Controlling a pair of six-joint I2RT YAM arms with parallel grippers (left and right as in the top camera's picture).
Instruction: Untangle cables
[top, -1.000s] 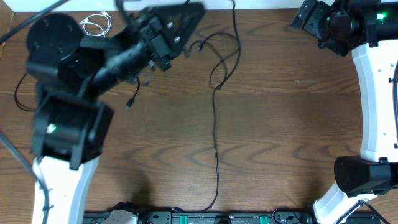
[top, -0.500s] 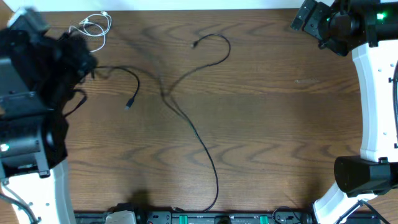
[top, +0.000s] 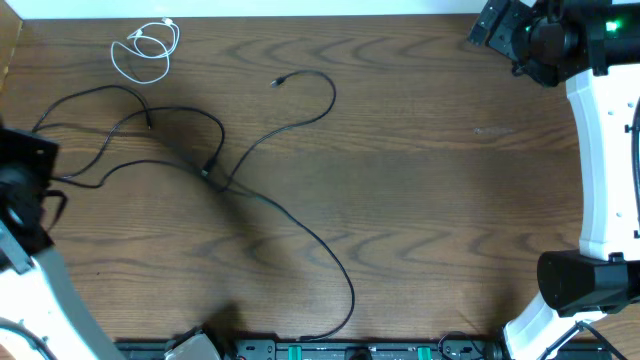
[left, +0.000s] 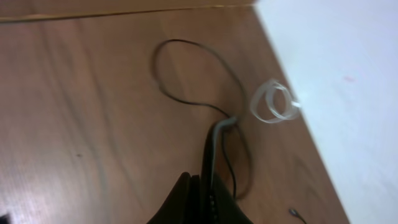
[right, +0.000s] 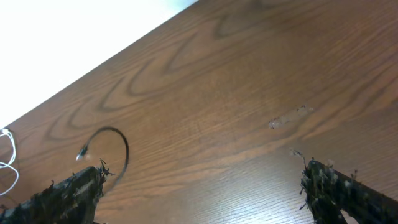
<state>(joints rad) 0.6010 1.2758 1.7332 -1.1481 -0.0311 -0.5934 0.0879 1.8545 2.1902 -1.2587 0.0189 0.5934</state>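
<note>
Two arms: the left arm (top: 20, 185) sits at the left edge of the table (top: 450, 200), and the right arm (top: 600, 150) stands along the right edge.
Left pincer (left: 200, 185): its fingers are pressed together low in the blurred wrist view, and a held cable (left: 213, 146) rises from between them.
Right pincer (right: 204, 174): its fingers are spread wide over bare wood near the far right corner, with nothing between them.
Black cables (top: 215, 180): they lie on the left half of the table and cross each other left of centre.
Long cable (top: 340, 275): it runs from the near edge, slants up-left to the crossing, then curves round to a plug (top: 278, 82) near the far edge.
Left bunch (top: 120, 125): its loops trail toward the left arm, and I cannot tell how many cords are in it.
White cord (top: 145, 45): it is a small coil in the far left corner, apart from the black ones.
</note>
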